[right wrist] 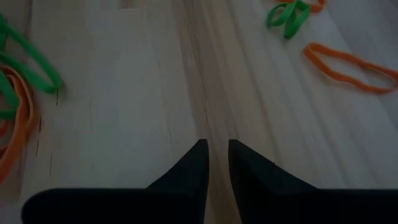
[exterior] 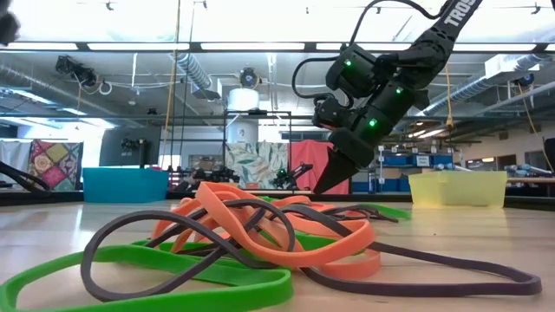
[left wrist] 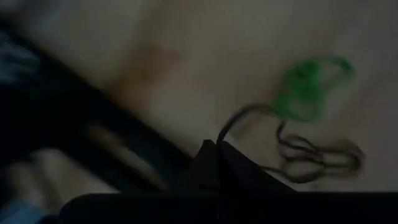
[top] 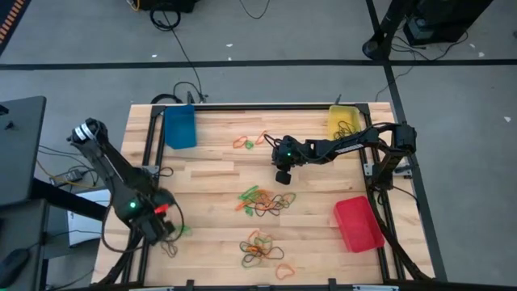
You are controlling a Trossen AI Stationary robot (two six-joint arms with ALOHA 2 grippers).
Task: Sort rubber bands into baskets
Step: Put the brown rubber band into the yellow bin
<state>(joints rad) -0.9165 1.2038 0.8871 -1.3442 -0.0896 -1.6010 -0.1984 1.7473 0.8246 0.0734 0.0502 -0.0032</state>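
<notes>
On the desk (top: 210,174), one basket (top: 179,127) stands at the far left corner, a second basket (top: 342,120) at the far right corner, and a third basket (top: 357,224) near the right edge, closer to the front. Rubber bands lie in three clusters down the middle: a far cluster (top: 250,141), a middle cluster (top: 265,201) and a near cluster (top: 262,249). The right end effector (top: 283,177) hangs between the far and middle clusters, while the left end effector (top: 164,232) sits at the near left edge beside a few loose bands (top: 176,234).

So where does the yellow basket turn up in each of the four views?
High view: yellow basket at the table's far right corner, behind the right arm.
Low view: yellow basket at the right, beyond the rubber bands.
Left wrist view: not in it.
Right wrist view: not in it.
Shared landmark: the right gripper.
</notes>
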